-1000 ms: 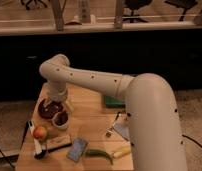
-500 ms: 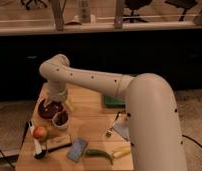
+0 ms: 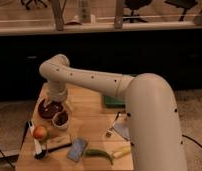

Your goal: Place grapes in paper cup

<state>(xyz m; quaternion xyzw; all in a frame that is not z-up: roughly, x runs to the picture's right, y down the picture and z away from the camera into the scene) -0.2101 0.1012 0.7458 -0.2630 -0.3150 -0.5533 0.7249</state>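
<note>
The paper cup (image 3: 61,123) is a small white cup standing on the wooden table (image 3: 89,127), left of the middle. A dark reddish mass that looks like the grapes (image 3: 60,118) fills its mouth. My gripper (image 3: 57,101) hangs from the white arm just behind and above the cup, over the right edge of the dark maroon bowl (image 3: 47,108). The wrist hides most of the gripper. I cannot tell whether it touches the grapes.
An orange-red round fruit (image 3: 40,132) lies left of the cup by a white-handled tool (image 3: 34,140). A wooden block (image 3: 58,143), a blue packet (image 3: 76,149), a green pepper (image 3: 99,153) and a yellow piece (image 3: 122,150) line the front edge. A green object (image 3: 112,103) lies at the back right.
</note>
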